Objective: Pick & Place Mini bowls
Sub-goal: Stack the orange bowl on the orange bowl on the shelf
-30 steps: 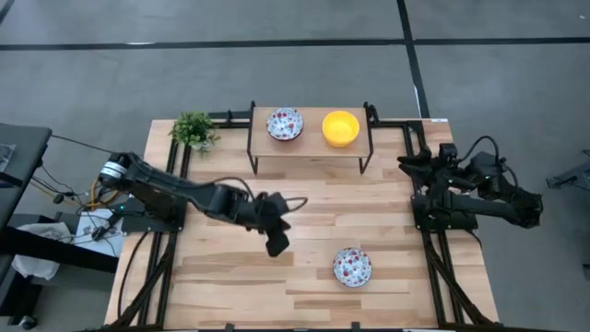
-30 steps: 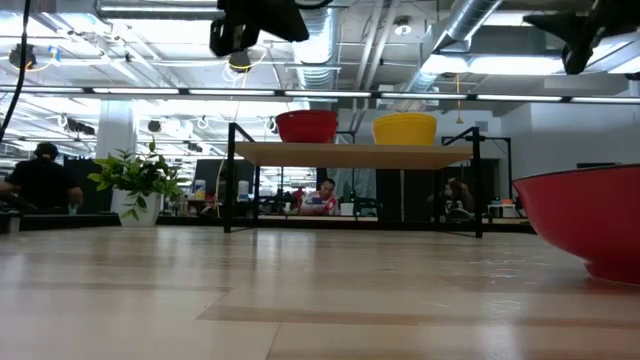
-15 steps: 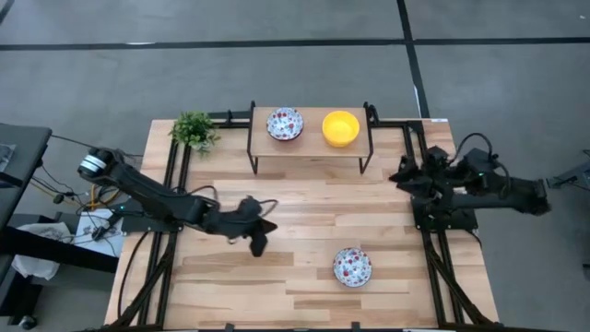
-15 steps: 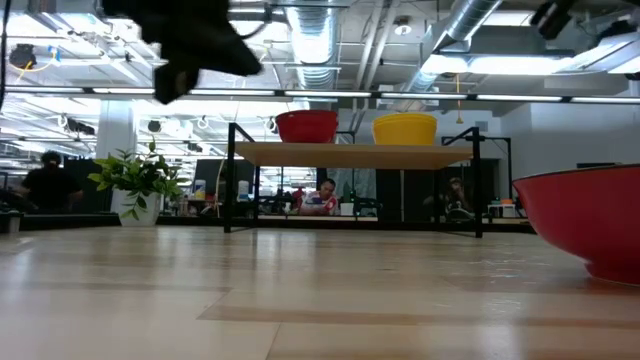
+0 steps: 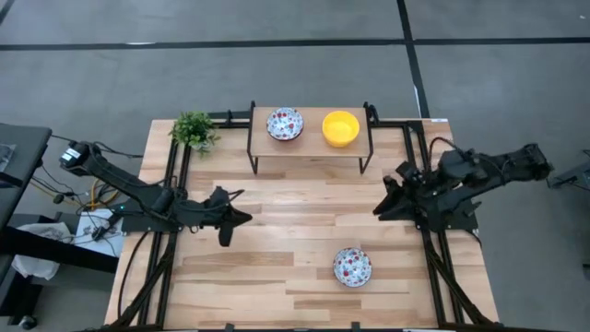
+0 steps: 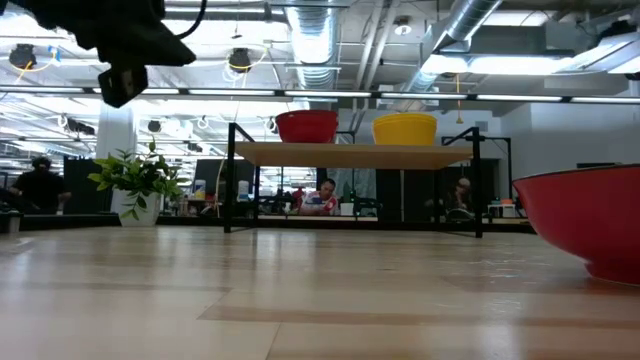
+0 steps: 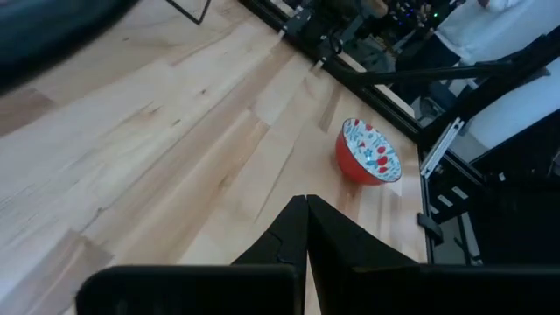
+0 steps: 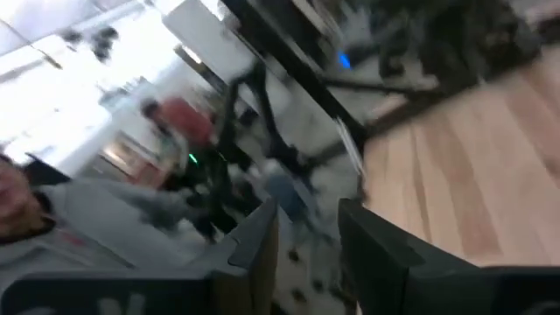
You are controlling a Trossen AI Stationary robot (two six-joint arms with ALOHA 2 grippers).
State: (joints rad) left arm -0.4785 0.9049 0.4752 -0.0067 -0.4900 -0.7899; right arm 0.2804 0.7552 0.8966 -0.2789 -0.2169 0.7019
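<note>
A speckled bowl (image 5: 352,266) is seen on the table (image 5: 304,203) from above; its red outside is shown by the low and left wrist views. The left gripper (image 5: 224,232) is pressed shut, empty; the right gripper (image 8: 302,229) is parted, empty. Two bowls (image 5: 285,124) are kept on the shelf (image 5: 309,144), near a plant (image 5: 194,129).

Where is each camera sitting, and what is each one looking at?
High view: above the table, looking straight down; both arms show, left pincer, right pincer.
Low view: at tabletop height, looking level across to the shelf; a dark piece of an arm hangs top left.
Left wrist view: on the left arm, looking past its shut fingers at the wood.
Right wrist view: on the right arm, looking past its parted fingers towards the room.
Shared: high, low and left wrist all see the speckled bowl on the table.
</note>
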